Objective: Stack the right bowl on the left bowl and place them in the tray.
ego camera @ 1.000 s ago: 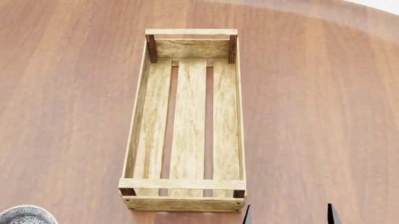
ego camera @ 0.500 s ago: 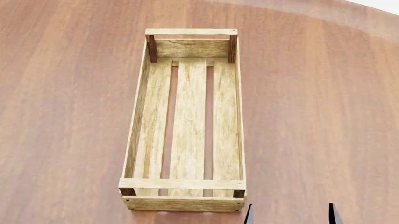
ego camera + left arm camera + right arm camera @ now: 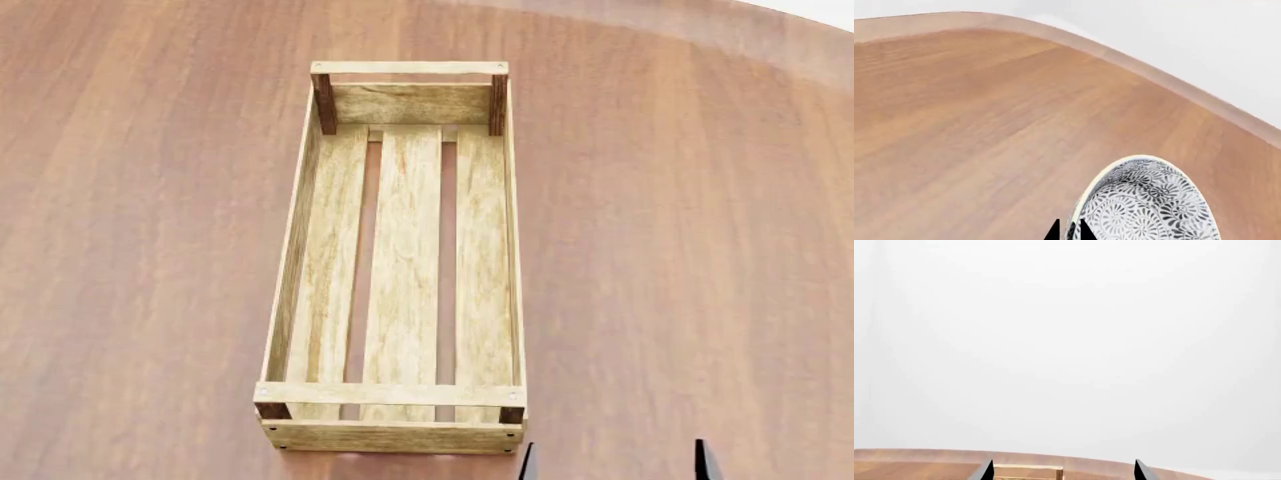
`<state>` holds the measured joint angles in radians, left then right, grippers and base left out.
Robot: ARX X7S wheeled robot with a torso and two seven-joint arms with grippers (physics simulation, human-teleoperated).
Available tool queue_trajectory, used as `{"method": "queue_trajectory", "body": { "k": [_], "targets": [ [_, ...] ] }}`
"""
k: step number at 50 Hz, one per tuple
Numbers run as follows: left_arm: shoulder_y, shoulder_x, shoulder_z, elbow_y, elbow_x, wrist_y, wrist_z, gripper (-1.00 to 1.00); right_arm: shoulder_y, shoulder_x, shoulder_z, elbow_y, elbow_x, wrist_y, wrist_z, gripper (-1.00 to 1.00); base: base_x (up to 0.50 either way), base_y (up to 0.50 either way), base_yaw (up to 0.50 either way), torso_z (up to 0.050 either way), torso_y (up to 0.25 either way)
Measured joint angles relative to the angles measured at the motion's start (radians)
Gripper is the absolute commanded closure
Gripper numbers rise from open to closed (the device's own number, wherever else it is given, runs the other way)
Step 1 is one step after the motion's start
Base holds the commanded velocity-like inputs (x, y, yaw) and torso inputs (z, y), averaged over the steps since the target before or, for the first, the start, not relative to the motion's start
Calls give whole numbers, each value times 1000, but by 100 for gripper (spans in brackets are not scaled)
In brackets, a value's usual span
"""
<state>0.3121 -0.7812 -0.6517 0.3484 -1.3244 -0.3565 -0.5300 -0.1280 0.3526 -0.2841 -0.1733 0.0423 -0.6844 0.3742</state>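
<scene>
The tray (image 3: pixel 400 255), a long light-wood crate, lies empty in the middle of the head view. A white bowl with a grey floral pattern (image 3: pixel 1154 205) shows only in the left wrist view, held above the table. My left gripper (image 3: pixel 1069 231) is shut on its rim, one finger inside and one outside. I cannot tell which of the two bowls it is, and no other bowl is in view. My right gripper (image 3: pixel 613 462) stands open just right of the tray's near end, with nothing between its fingers. In the right wrist view the right gripper (image 3: pixel 1063 471) faces an end of the tray (image 3: pixel 1029 472).
The round wooden table (image 3: pixel 694 250) spreads wide on both sides of the tray. Its curved edge (image 3: pixel 1167 80) runs behind the bowl in the left wrist view, with white floor beyond.
A second ago the bowl's rim showed at the bottom left corner of the head view; it has since left that view. The right fingertips have shifted slightly left.
</scene>
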Motion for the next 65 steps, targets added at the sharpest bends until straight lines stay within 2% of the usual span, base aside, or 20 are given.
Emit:
{"method": "queue_trajectory", "body": {
  "k": [11, 39, 65],
  "targets": [
    [-1, -2, -43, -54, -26, 1, -14, 100, 1, 2, -4, 7, -1, -1, 2, -100, 0, 0, 0, 0, 0],
    [-125, 8, 83, -218, 13, 3, 9, 100, 3, 8, -12, 14, -4, -2, 8, -100, 0, 0, 0, 0, 1],
    [-184, 31, 168, -321, 69, 10, 40, 100, 6, 12, -18, 23, -3, -5, 16, -100, 0, 0, 0, 0, 0]
  ]
}}
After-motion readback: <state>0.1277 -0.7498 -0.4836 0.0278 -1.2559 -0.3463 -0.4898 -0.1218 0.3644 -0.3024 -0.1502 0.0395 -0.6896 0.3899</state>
